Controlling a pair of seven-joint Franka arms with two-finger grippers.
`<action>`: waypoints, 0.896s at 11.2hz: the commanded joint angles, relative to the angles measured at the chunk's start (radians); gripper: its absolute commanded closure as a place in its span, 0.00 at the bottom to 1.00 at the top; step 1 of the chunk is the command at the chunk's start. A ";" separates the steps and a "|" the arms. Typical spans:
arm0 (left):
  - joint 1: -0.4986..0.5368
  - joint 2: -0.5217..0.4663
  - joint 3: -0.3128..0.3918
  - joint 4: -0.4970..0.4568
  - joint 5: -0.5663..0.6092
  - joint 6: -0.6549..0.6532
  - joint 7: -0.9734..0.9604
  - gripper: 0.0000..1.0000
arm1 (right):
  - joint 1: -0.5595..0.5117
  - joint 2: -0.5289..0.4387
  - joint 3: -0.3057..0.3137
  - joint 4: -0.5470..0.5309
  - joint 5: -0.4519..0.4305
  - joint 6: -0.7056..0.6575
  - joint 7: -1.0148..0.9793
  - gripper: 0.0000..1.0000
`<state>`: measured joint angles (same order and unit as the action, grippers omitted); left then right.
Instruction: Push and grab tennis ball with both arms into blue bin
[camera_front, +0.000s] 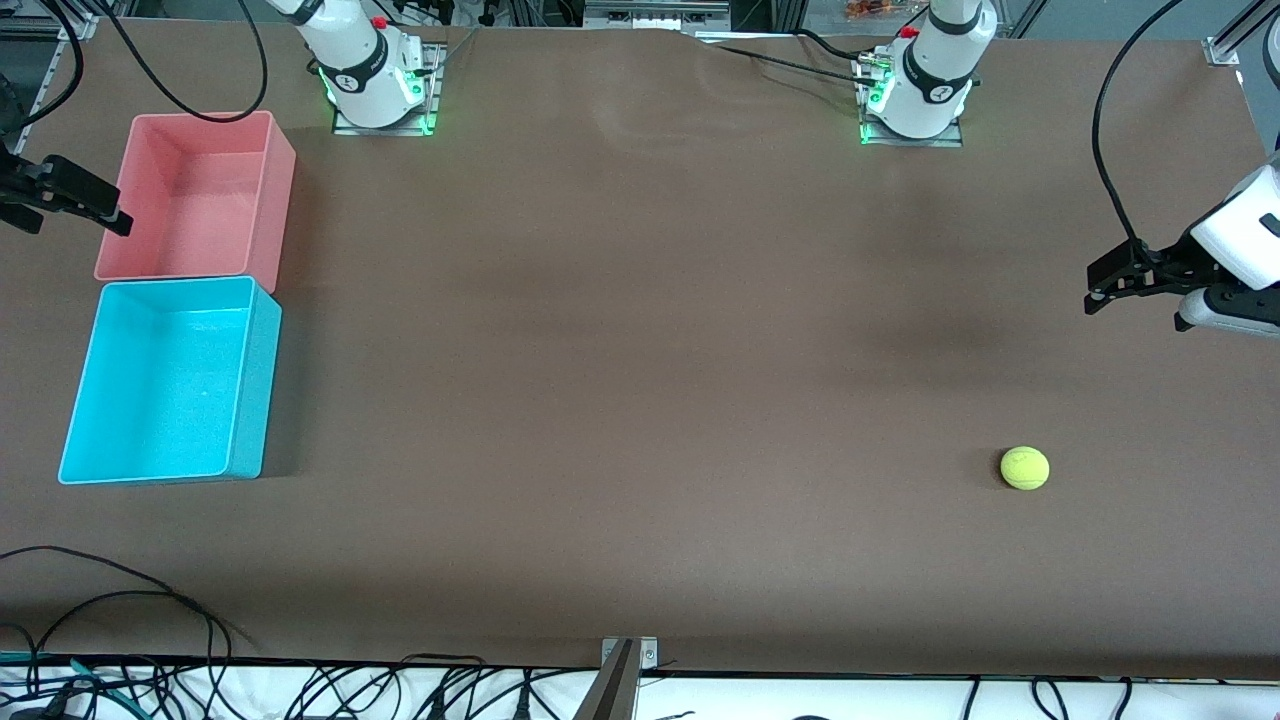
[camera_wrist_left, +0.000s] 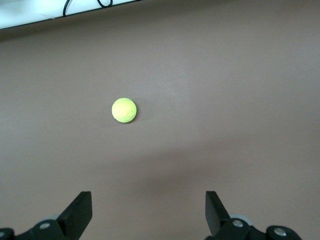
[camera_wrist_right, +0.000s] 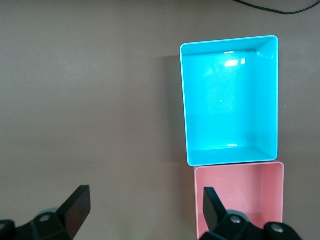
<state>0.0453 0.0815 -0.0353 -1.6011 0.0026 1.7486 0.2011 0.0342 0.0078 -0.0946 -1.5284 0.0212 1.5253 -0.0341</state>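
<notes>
While both arms hang up in the air, the small fuzzy yellow-green tennis ball sits by itself on the brown matte tabletop, way over toward the left arm's end of the table and fairly near the front camera. Nothing is touching it. In the left wrist view the same ball shows up as a lone round blob on bare brown surface, well apart from the fingertips.

The left gripper, black and two-fingered on the white jointed arm, hovers over the tabletop at the left arm's end, over a spot farther from the front camera than the ball. Its jaws are spread wide with nothing between them; you can see the two black fingers sticking out with a big gap.

The right gripper is over at the other end, hovering just at the outer rim of the pink rectangular plastic tub. It's spread wide as well and not carrying anything, going by the two fingers in the right wrist view.

The open-top cyan rectangular plastic bin sits right up against the pink tub, on the side nearer the front camera, toward the right arm's end of the table. From the wrist camera the blue bin and the pink tub both look hollow inside. The ball and the bin are well apart, nearly the whole table between them.

A bunch of black cables lies along the table edge nearest the front camera.
</notes>
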 joint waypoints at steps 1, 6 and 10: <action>0.005 0.009 0.000 0.026 -0.009 -0.012 0.021 0.00 | 0.000 0.000 -0.004 0.013 -0.003 -0.016 -0.001 0.00; 0.007 0.009 0.000 0.024 -0.009 -0.012 0.021 0.00 | 0.000 -0.005 -0.005 0.027 -0.001 -0.020 -0.003 0.00; 0.007 0.009 0.000 0.024 -0.009 -0.012 0.021 0.00 | 0.000 -0.005 -0.011 0.027 -0.001 -0.020 -0.003 0.00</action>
<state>0.0475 0.0815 -0.0353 -1.6011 0.0026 1.7486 0.2011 0.0333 0.0050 -0.1017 -1.5195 0.0212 1.5252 -0.0341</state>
